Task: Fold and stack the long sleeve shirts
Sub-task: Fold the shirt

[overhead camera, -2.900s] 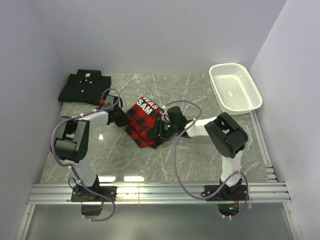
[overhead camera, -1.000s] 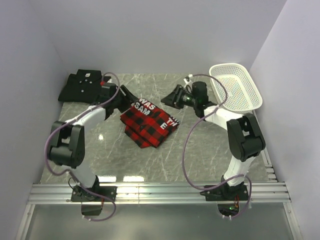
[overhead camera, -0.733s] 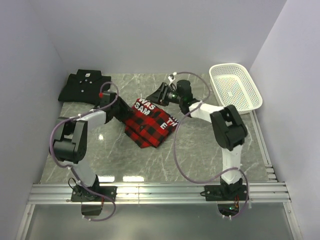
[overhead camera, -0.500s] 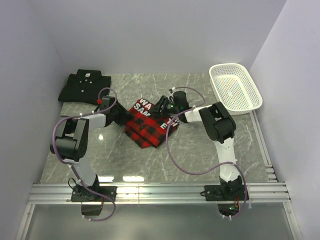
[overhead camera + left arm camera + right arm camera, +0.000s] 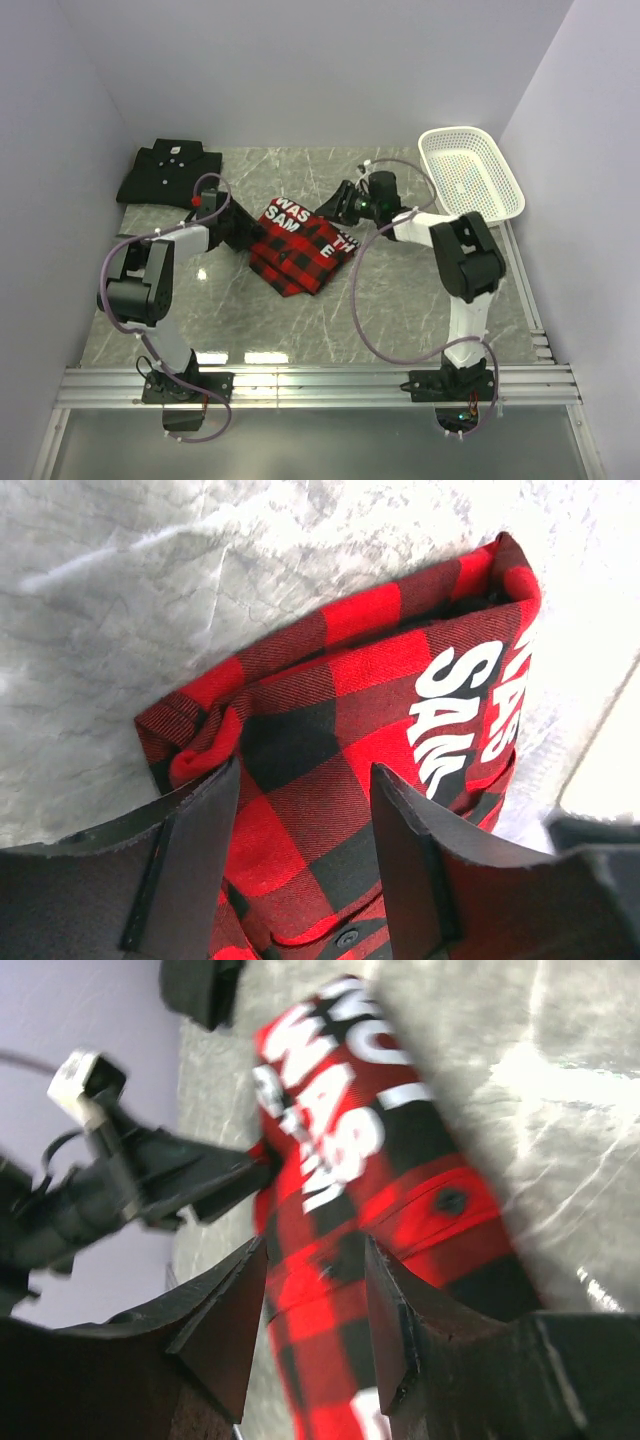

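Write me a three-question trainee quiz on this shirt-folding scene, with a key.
1. True or false: the plaid shirt lies stacked on the black shirt.
2. The white mesh basket stands: A) at the far right corner of the table; B) on top of the black shirt; C) between the arm bases.
3. Fill in: in the left wrist view, the left arm's fingers stand ___ (open or shut), with plaid cloth showing between them.

Key: 1 false; 2 A; 3 open.
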